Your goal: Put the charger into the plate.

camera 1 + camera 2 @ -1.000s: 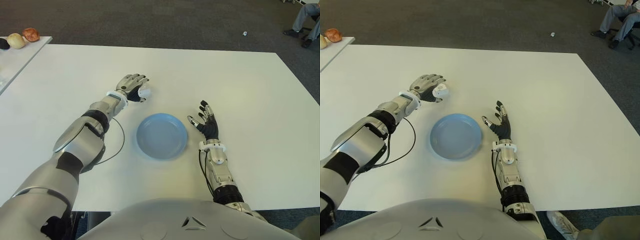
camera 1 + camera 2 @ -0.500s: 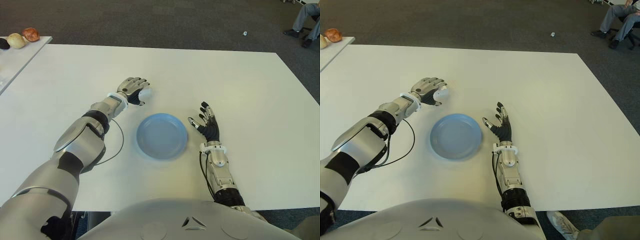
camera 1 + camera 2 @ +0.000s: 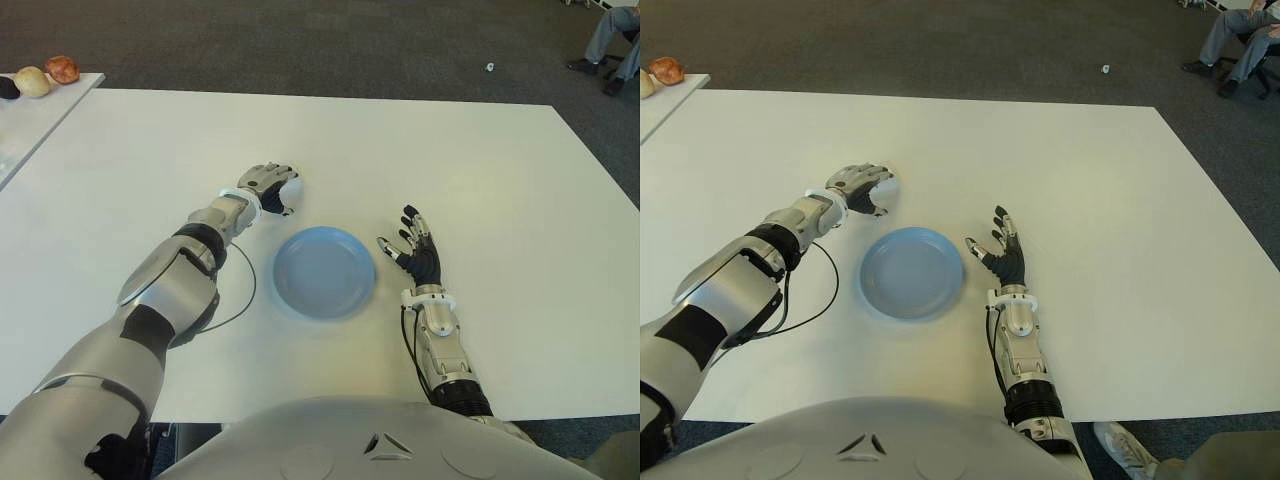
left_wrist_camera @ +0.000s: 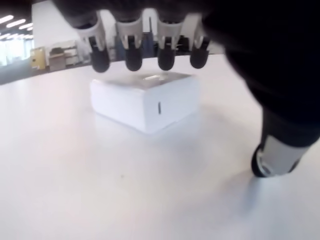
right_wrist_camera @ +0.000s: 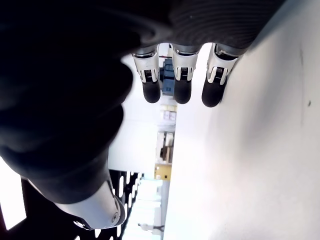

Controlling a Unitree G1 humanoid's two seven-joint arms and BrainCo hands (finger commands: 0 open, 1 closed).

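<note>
One charger (image 4: 145, 99) on table | left robot hand (image 3: 270, 186) lowered over it, fingers unclenched, not gripping

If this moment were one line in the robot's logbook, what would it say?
left hand: open, over charger, no grasp | charger: on table | plate: empty | right hand: open, right of plate

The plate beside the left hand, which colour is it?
Light blue round plate; the left eye view shows it best.

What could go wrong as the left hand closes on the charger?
The left hand arches over the charger, fingers not yet gripping; the smooth block on the slick table might slide away. The plate lies close by, so a low carry might nudge its rim.
</note>
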